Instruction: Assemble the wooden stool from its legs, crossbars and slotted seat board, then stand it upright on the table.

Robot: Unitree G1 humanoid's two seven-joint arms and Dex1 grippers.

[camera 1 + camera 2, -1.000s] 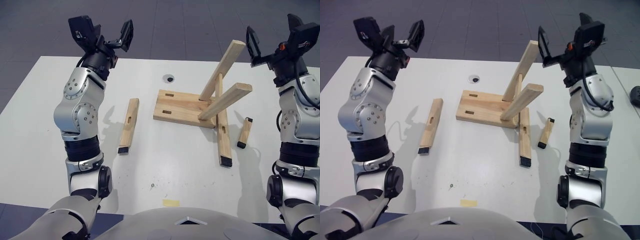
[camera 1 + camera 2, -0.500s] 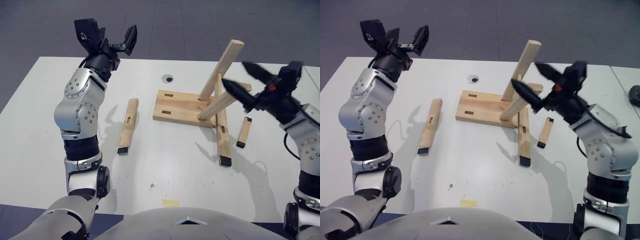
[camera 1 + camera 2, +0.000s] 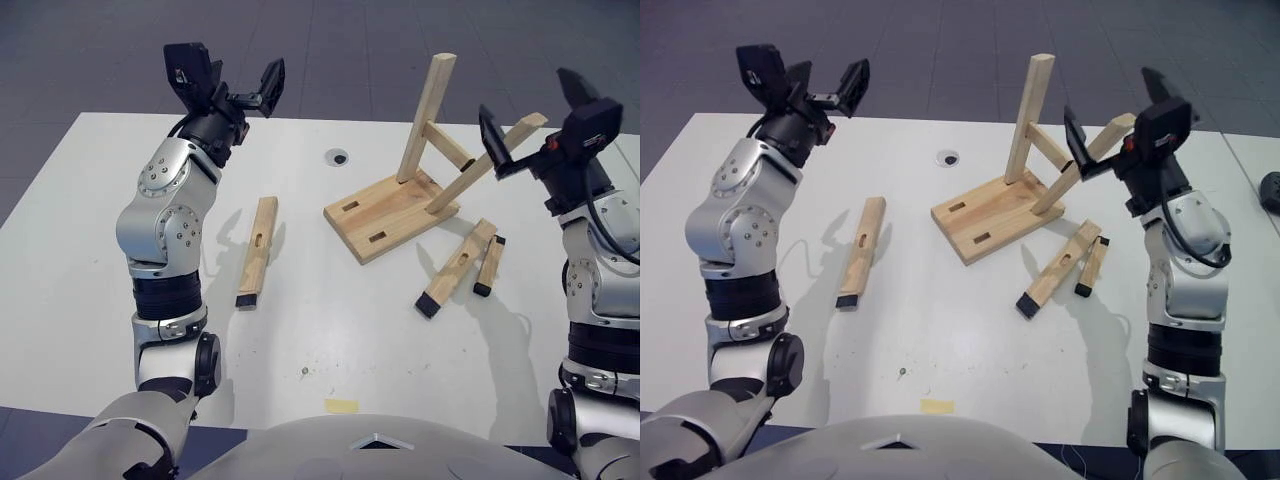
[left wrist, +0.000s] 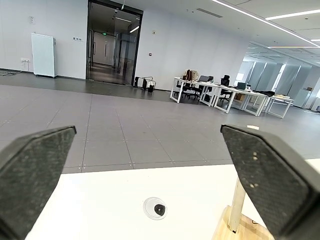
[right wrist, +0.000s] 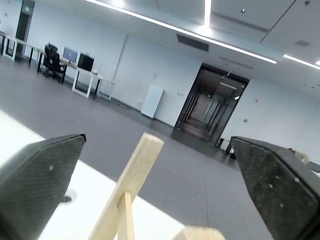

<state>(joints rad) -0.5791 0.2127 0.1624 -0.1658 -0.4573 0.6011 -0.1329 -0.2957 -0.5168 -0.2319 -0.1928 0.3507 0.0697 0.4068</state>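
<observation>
Turned askew since before, the seat board (image 3: 390, 213) is laid flat on the table (image 3: 80, 250), one leg (image 3: 427, 115) pointed straight up, a second leg (image 3: 487, 163) slanted toward the right gripper (image 3: 532, 115); it and the left gripper (image 3: 228, 76) are spread wide, empty.

White table (image 3: 330, 330): seat board (image 3: 385, 215) centre, loose leg (image 3: 258, 248) left, second leg (image 3: 455, 266) and crossbar (image 3: 488, 266) right, grommet (image 3: 339, 156), tape (image 3: 341, 406).

Stool parts spread on the surface (image 3: 90, 250).
Seat board (image 3: 385, 218) centre, two legs (image 3: 425, 115) standing on its far end; left loose leg (image 3: 256, 249) well apart; right loose leg (image 3: 456, 268) just beside short crossbar (image 3: 489, 265).
</observation>
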